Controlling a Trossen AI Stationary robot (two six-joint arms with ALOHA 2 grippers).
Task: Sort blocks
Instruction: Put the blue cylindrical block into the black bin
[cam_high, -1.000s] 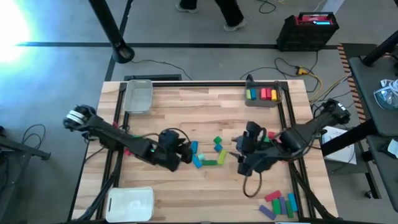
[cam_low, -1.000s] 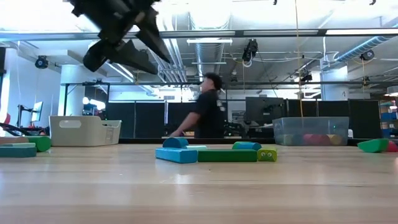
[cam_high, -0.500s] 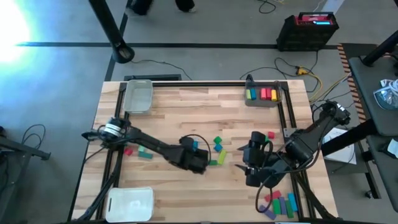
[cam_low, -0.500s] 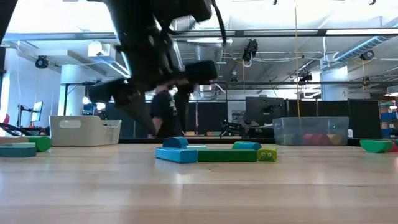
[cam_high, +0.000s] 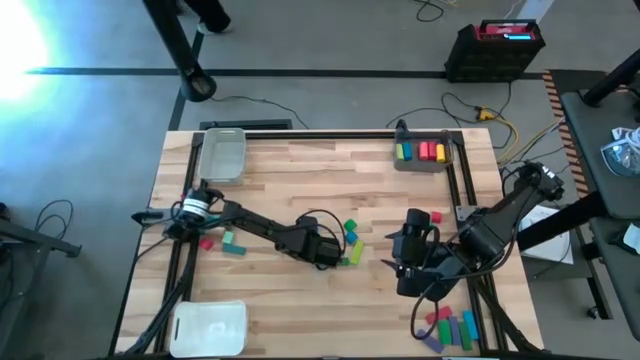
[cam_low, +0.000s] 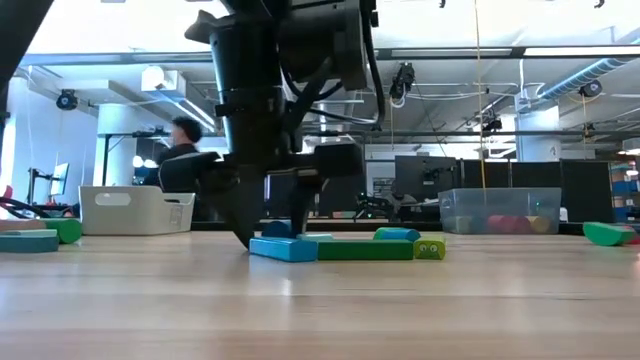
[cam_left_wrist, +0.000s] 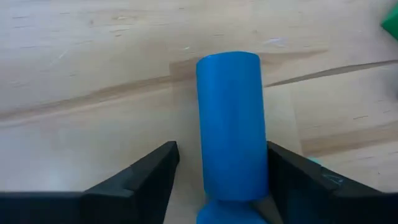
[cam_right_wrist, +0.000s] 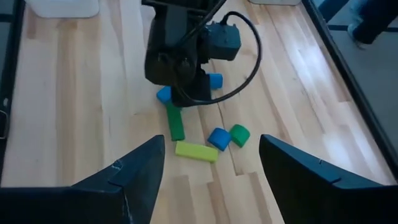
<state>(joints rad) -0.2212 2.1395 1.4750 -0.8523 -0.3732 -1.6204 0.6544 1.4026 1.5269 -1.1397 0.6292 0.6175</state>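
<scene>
Left gripper (cam_left_wrist: 217, 186) low, spread around blue bar (cam_left_wrist: 230, 124), right gripper (cam_right_wrist: 208, 180) raised, released.

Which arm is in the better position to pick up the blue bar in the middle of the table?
The left. The left gripper is open, with the blue bar between its fingers. The right gripper is also open but hangs farther away from the middle pile.

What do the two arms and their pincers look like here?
Both arms are dark, near-black jointed links. The left arm has a white band near its base and a black cable looping at the wrist; its left pincer has flat dark wedge-shaped fingers. The right pincer looks alike, with a black cable loop beside it.
</scene>
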